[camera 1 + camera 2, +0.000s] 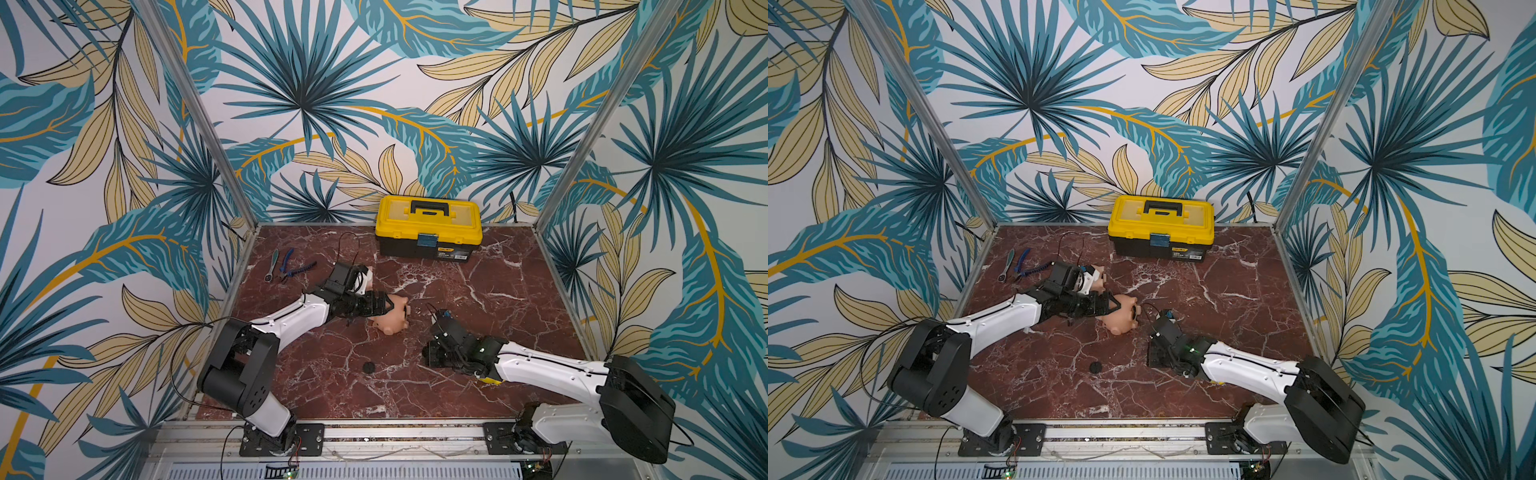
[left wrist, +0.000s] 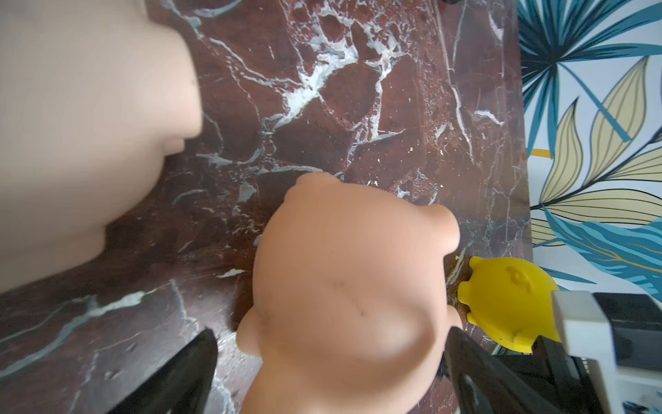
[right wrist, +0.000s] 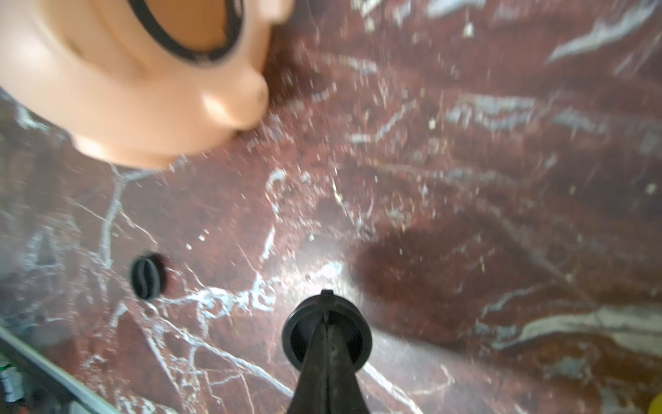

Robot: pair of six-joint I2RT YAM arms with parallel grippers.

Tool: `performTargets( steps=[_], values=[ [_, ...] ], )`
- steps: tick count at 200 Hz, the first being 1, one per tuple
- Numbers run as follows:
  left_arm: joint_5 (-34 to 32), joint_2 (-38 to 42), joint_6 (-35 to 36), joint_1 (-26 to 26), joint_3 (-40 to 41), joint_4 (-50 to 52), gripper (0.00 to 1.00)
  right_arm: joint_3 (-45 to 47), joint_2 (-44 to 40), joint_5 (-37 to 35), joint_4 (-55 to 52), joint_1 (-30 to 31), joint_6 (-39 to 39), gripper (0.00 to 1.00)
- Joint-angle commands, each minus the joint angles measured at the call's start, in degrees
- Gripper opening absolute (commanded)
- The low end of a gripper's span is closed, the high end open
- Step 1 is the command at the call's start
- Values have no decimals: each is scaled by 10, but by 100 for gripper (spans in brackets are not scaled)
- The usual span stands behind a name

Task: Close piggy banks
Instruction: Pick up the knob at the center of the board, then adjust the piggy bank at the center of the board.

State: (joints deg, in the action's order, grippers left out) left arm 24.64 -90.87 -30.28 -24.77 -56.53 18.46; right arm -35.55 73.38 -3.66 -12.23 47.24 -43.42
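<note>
As it lies on its side near the middle of the marble table [image 1: 511, 286], the peach-pink piggy bank [image 1: 394, 323] turns its round belly opening, ringed in black, toward the right arm, and this opening stands open. The left gripper [image 2: 333, 337] has its jaws wide apart around this pig's body. One finger [image 2: 476, 372] is close against the side, and the other has a small gap of marble before it.

Just behind the left wrist sits the pale pink piggy bank [image 1: 1099, 277], partly covered by the arm. The yellow piggy bank [image 2: 508, 304] is further toward the right arm, and in both top views only a yellow patch of it shows under the right forearm. The right gripper [image 3: 326, 315] is low over the table, near the peach pig, with its fingers pressed together on a black disc [image 3: 295, 335]. A second black disc [image 1: 368, 367] lies flat and alone nearer to the front edge, apart from both arms.

The peach pig and the pale pink pig are well apart from the table edges. Bare marble stretches between the peach pig and the toolbox [image 1: 428, 227] at the back edge, and also over to the right edge. Two hand tools [image 1: 286, 268] lie near the far left corner.

The count is three piggy banks, two black discs, one toolbox and two hand tools.
</note>
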Motion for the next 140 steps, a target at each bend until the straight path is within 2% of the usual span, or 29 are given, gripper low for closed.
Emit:
performTargets(
  steps=[1, 22, 47, 67, 98, 140],
  values=[
    [-49, 12, -6, -5, -50, 110, 100, 22, -30, 27, 63, -34, 56, 0],
    [-50, 10, -23, -13, -82, 148, 99, 41, -57, 53, 99, -64, 81, 0],
    [-80, 3, -26, -41, -123, 191, 99, 56, -86, 81, 134, -90, 119, 0],
    [-71, -15, -27, -56, -151, 206, 100, 72, -101, 113, 169, -110, 139, 0],
    [-123, -40, -16, -65, -185, 236, 99, 114, -104, 184, 267, -139, 134, 0],
    [-94, -82, 8, -67, -213, 244, 100, 141, -84, 226, 328, -154, 112, 0]
  ],
)
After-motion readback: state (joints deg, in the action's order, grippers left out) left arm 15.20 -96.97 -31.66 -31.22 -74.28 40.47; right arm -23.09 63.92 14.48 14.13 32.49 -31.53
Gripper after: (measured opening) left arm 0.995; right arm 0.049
